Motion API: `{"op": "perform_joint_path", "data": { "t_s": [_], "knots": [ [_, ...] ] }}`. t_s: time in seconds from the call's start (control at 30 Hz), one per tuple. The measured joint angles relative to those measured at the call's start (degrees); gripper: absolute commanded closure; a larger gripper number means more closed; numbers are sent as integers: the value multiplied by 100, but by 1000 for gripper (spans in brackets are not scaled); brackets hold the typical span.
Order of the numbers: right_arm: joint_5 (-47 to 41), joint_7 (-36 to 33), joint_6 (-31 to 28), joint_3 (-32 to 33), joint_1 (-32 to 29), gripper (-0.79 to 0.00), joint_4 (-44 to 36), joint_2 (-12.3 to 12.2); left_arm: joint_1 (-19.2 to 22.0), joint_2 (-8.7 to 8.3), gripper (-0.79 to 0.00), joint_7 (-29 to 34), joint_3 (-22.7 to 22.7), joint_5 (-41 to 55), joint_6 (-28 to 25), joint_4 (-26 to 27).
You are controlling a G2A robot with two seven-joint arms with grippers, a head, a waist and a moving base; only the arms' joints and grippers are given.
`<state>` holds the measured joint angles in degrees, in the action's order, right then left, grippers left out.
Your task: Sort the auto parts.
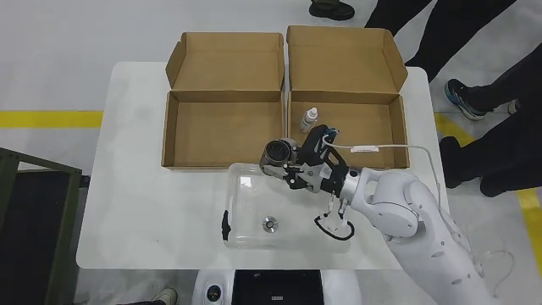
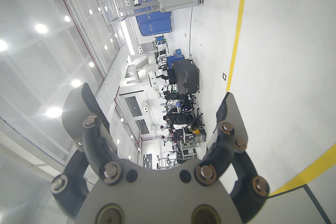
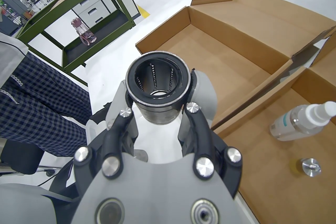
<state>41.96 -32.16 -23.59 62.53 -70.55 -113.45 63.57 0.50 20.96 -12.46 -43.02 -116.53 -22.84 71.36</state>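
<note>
My right gripper (image 1: 290, 163) (image 3: 160, 95) is shut on a black cylindrical linear bearing (image 1: 277, 152) (image 3: 158, 88) with metal rims, held with its open bore facing the wrist camera. It hangs over the far edge of a clear plastic tray (image 1: 246, 174), just in front of the empty left cardboard box (image 1: 220, 131) (image 3: 223, 59). The right cardboard box (image 1: 373, 127) (image 3: 275, 156) holds a small spray bottle (image 1: 307, 119) (image 3: 299, 121) and a round metal knob (image 3: 311, 167). My left gripper (image 2: 156, 99) is open, off the table, pointing into the room.
Inside the tray lies a small round metal part (image 1: 271, 223). Both boxes have lids folded back at the far side. A green cart (image 1: 25, 212) (image 3: 78, 25) stands left of the table; people stand at its far right.
</note>
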Motion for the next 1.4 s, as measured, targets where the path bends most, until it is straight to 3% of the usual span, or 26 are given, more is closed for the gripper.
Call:
{"op": "perform_joint_path", "data": {
  "t_s": [0.43, 0.93, 1.4],
  "knots": [
    [187, 107, 55, -96, 82, 0, 37, 24, 0, 0, -785, 0, 0, 0, 0, 0],
    [755, 504, 272, -1191, 1610, 0, 1448, 402, 0, 0, -785, 0, 0, 0, 0, 0],
    [1207, 814, 750, -1870, 2325, 0, 2520, 763, 0, 0, -785, 0, 0, 0, 0, 0]
  ]
}}
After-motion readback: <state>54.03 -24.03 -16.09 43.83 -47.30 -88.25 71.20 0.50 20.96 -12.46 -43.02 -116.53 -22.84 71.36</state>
